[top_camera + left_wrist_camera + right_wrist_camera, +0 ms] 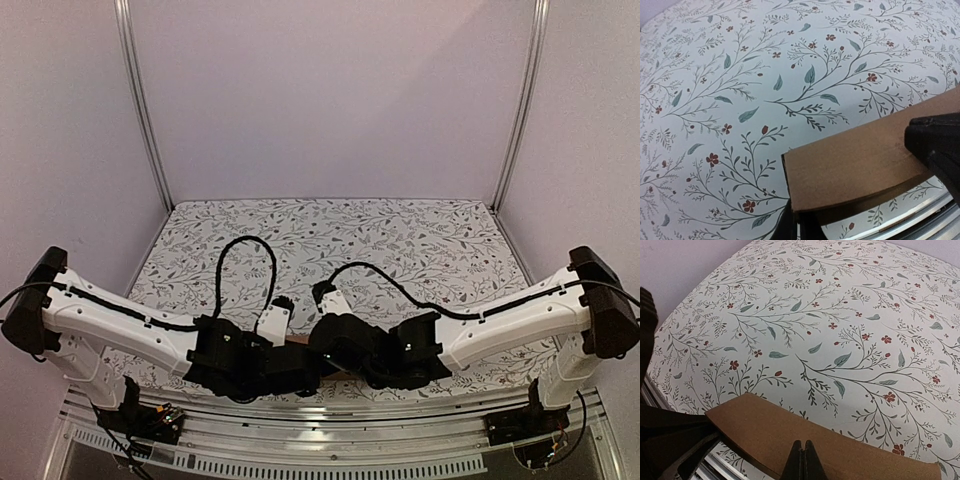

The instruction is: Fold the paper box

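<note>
Jaws of the left tool [799,226] are closed together, with the tips under the near corner of the paper box [855,167]. The right tool [802,460] is likewise closed, its tips overlapping the opposite end of the same brown sheet. Whether either tool pinches a flap cannot be told. The box shows 2 layers along its edge. It sits between the 2 arms at the near edge of the floral surface [765,75], just beside the metal rail [925,217].
</note>
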Controlling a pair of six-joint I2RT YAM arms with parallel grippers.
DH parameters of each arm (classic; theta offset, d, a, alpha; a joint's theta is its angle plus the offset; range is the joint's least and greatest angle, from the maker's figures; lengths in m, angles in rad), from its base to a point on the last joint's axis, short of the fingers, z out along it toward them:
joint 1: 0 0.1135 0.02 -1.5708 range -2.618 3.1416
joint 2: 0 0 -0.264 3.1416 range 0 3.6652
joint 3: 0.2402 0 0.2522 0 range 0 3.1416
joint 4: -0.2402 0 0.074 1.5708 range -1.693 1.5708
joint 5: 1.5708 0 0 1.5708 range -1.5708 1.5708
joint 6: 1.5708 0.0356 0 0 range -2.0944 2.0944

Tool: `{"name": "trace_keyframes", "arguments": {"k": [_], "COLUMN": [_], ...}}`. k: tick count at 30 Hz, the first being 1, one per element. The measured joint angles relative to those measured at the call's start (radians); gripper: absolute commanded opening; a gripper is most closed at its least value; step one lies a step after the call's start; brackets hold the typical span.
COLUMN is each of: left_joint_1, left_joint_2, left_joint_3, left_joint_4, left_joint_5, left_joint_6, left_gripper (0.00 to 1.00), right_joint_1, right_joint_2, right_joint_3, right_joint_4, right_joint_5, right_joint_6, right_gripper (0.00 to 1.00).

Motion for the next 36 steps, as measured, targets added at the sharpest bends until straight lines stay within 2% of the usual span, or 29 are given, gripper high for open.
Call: {"name": "trace_keyframes", "arguments": {"k": [2,8,12,21,22,24,27,28,36], "left_joint_1": [0.0,-0.004,-0.01,-0.015,-0.015,-0.014,0.004,0.016,0.23], "left_joint_2": [-0.005,-0.077,-0.175,-0.443,-0.466,-0.518,-0.574,-0.585,-0.622], "left_joint_3": [-0.005,-0.042,-0.108,-0.2,-0.2,-0.2,-0.21,-0.217,-0.352], "left_joint_4": [-0.004,-0.034,-0.009,0.083,0.095,0.126,0.171,0.189,0.368], "left_joint_5": [0.001,0.048,0.127,0.322,0.334,0.362,0.394,0.406,0.578], "left_joint_6": [-0.003,0.02,0.042,0.178,0.192,0.232,0.27,0.275,0.334], "left_gripper": [0.29,0.55,0.64,0.66,0.63,0.46,0.06,0.0,0.0], "right_joint_1": [0.01,0.027,0.037,0.045,0.045,0.047,0.047,0.048,0.048], "right_joint_2": [0.015,0.061,0.071,0.076,0.076,0.076,0.076,0.076,0.076], "right_joint_3": [0.0,-0.009,-0.013,-0.046,-0.048,-0.051,-0.056,-0.057,-0.058], "right_joint_4": [0.018,0.057,0.082,0.141,0.146,0.153,0.163,0.165,0.169], "right_joint_5": [0.016,0.062,0.072,0.08,0.082,0.086,0.088,0.088,0.088], "right_joint_6": [0.016,0.05,0.069,0.096,0.097,0.1,0.103,0.104,0.104], "right_gripper": [0.0,0.0,0.0,0.0,0.0,0.0,0.0,0.0,0.0]}}
